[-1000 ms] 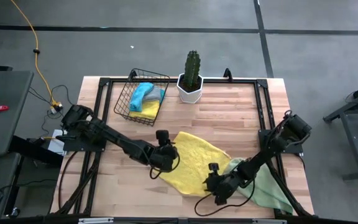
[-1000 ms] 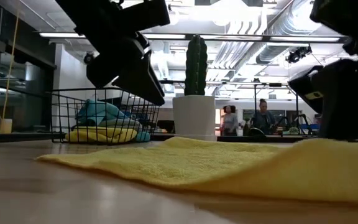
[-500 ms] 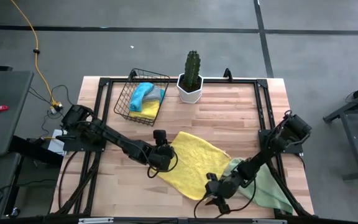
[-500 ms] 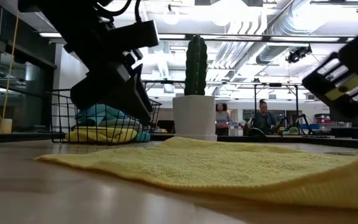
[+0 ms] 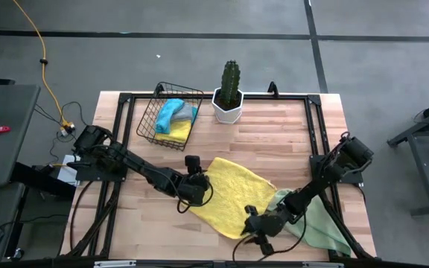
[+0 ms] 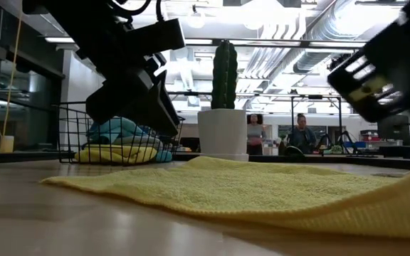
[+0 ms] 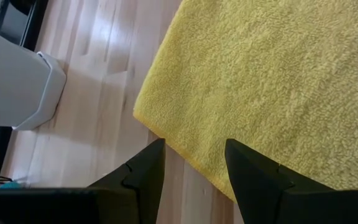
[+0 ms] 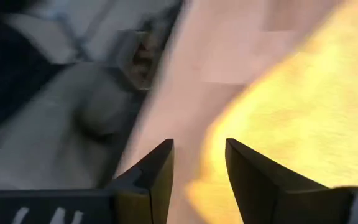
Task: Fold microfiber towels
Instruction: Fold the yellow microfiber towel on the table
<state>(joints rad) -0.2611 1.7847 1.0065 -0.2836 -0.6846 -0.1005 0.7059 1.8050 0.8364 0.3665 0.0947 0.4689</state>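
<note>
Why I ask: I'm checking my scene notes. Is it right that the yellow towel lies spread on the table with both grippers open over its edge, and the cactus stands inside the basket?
Not quite. The high view shows the cactus beside the basket, not inside. The yellow towel, left gripper and right gripper are as you say.

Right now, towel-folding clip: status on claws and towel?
Left claw open over yellow towel edge. Right claw open at its near corner. Towel flat, unfolded. Nothing in the way.
</note>
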